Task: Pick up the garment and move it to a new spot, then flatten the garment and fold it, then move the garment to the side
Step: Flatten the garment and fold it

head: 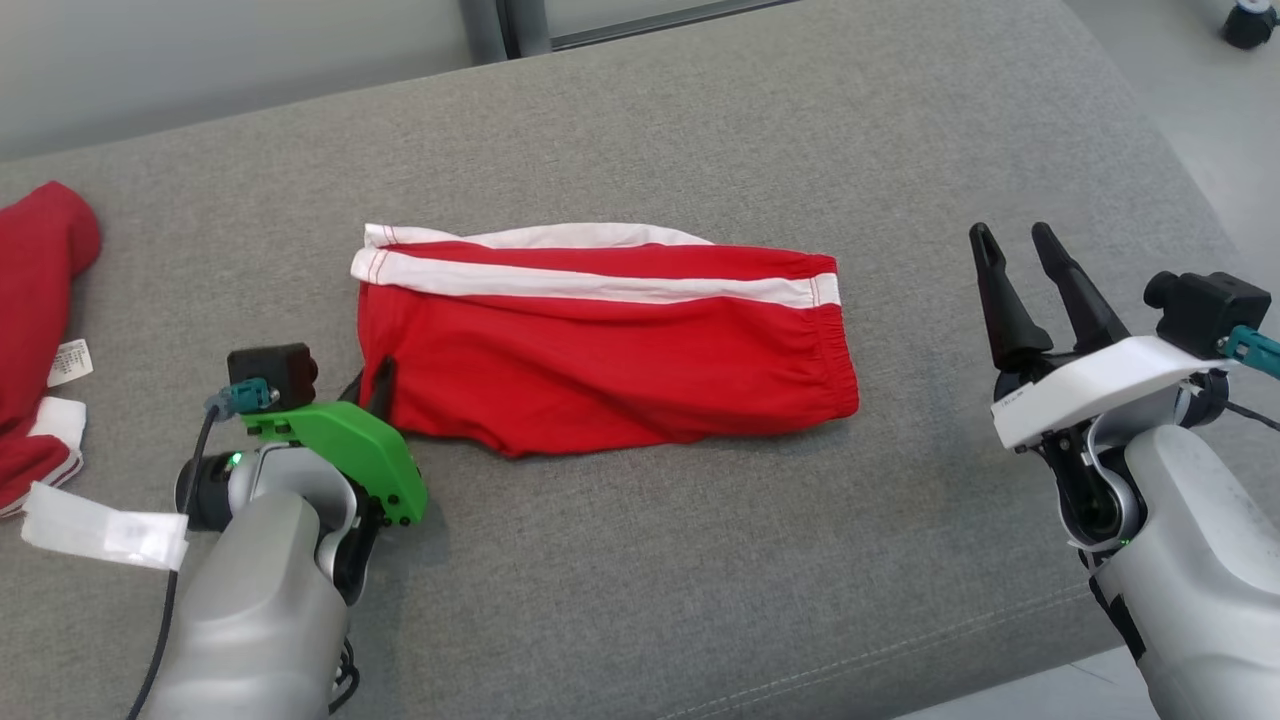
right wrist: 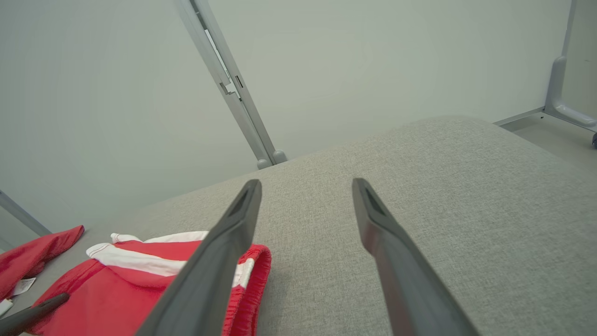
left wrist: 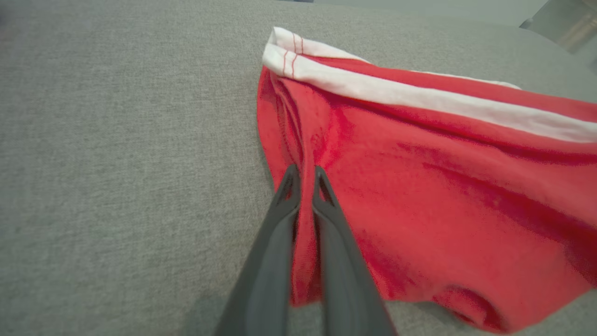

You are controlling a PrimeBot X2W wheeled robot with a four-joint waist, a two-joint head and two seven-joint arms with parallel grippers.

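The garment is a pair of red shorts with white side stripes, lying folded across the middle of the grey cushion. My left gripper is at the garment's left edge. In the left wrist view its fingers are shut on a pinched ridge of the red garment. My right gripper hovers open to the right of the garment, well apart from it. In the right wrist view the open right gripper holds nothing, and the garment lies at the lower left.
A second red garment with white tags lies at the cushion's far left edge. A white paper tag sits by my left forearm. The cushion's front edge runs near my right arm. A wall and metal frame post stand behind.
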